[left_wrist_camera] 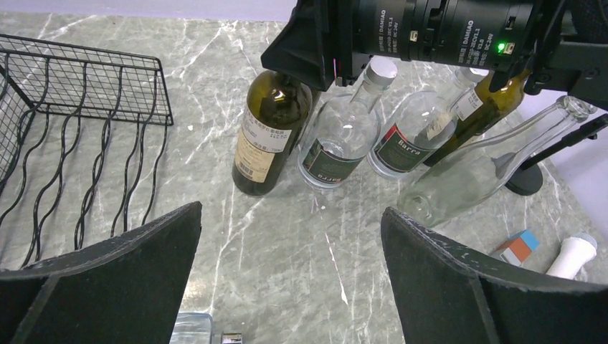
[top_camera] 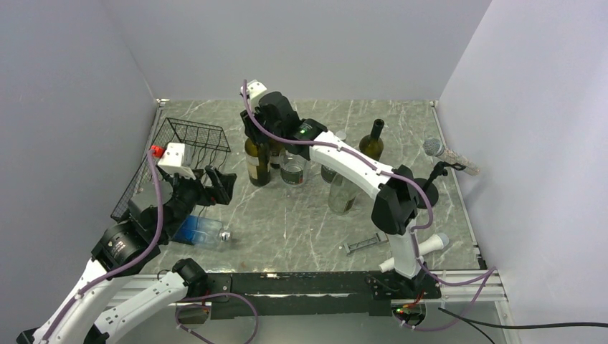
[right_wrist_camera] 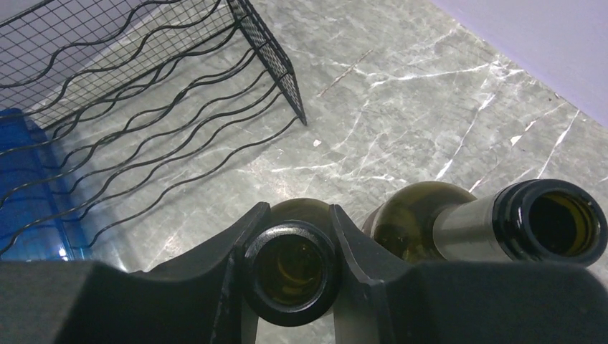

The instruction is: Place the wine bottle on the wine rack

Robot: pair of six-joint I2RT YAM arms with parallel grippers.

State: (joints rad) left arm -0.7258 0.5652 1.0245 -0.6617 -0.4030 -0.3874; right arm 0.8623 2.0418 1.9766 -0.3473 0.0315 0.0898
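The wine bottle (top_camera: 258, 168), dark green, stands upright on the desk (top_camera: 301, 222) with its neck pinched between the fingers of the right gripper (right_wrist_camera: 292, 265). That wrist view looks straight down into the open mouth, so the body and label are hidden below the rim. From the left wrist the neck is covered by the right arm. Just right of this gripper stands a second dark bottle (right_wrist_camera: 502, 229), close to the first; whether the two touch cannot be told. The wine rack (top_camera: 188, 145) lies well to the gripper's left, apart from the bottle, and from above its near end is cut off by the left arm. The left gripper (left_wrist_camera: 290, 251) hangs with its fingers spread wide and nothing between them, the rack ahead to its left. Ahead to its right stand a clear bottle (left_wrist_camera: 340, 140), a labelled bottle (left_wrist_camera: 412, 140) reading "Barra", and a long-necked bottle (left_wrist_camera: 480, 168) whose tilt is hard to judge. Below this gripper a blue-tinted container (top_camera: 202, 231) lies on the desk, mostly cropped in the wrist view.
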